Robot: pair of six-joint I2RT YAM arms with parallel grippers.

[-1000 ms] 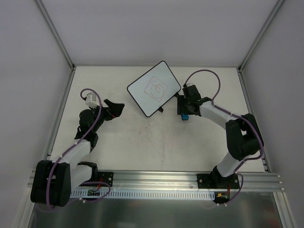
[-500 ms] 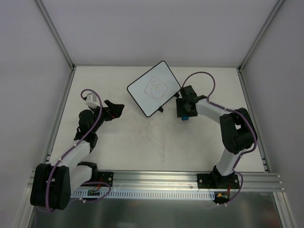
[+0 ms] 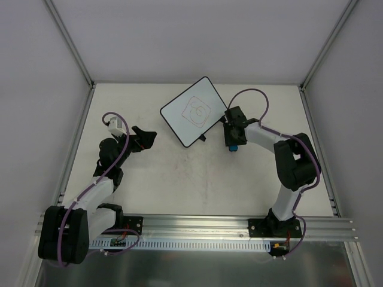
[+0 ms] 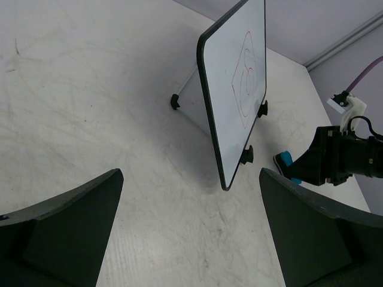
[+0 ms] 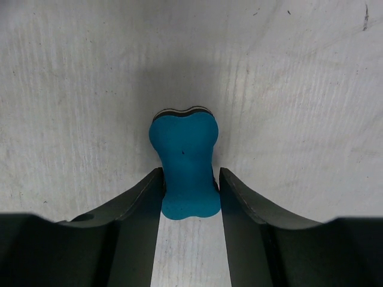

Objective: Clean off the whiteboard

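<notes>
- The whiteboard: a thin, flat white panel in a black frame with rounded corners. It stands at the far middle of the surface, turned diagonally. It leans back on a thin prop leg and small black feet, so its face is tilted up towards the arms.
- The red scribble: faint looping lines near the panel's centre, not yet wiped.
- The eraser: a small blue block with a narrow waist and a thin dark-and-pale layer at its far end. It lies on the surface just right of the whiteboard.
- The right tool: its dark fingers are closing on both sides of the eraser at the waist, apparently to grip it for pickup.
- The left tool: spread wide and empty, well left of the board, facing it.
- The surface: off-white, matte and lightly scuffed.
</notes>
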